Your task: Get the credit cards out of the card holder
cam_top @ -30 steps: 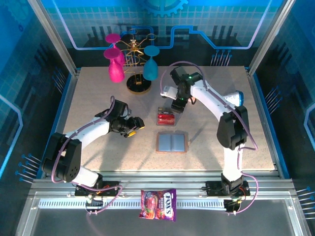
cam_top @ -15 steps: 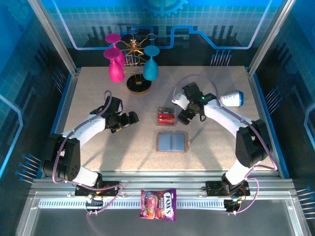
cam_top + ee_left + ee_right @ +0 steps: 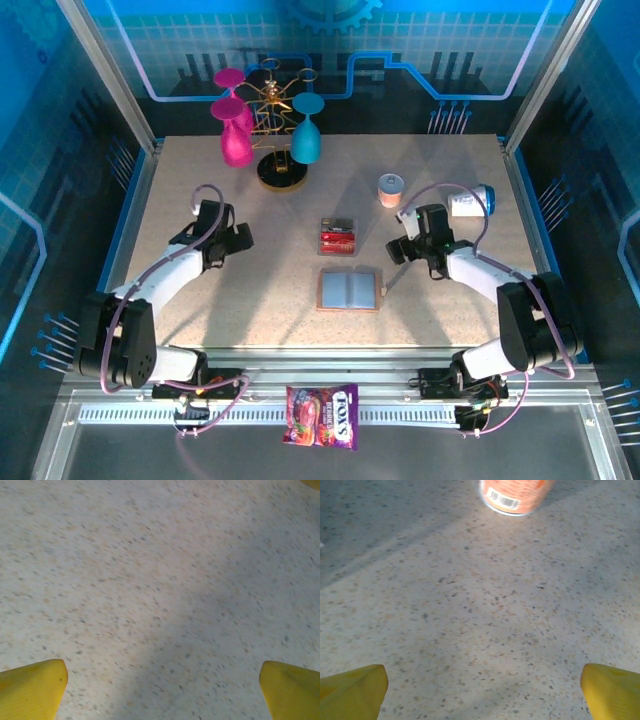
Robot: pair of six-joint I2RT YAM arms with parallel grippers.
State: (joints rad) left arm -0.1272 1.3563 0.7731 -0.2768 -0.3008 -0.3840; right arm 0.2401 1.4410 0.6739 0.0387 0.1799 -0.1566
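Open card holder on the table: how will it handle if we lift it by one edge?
Card holder lies open and flat, so it probably hinges at its fold and flops rather than lifting stiffly. It looks thin, so likely light and prone to sliding on the table when pushed.

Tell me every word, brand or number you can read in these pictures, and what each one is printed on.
"FOX'S": on the candy bag lying at the near edge between the arm bases. The smaller print beneath it is too small to read.
Barcode: on the orange can. Its digits are too blurred to read.
Credit cards: any print is too small to read.
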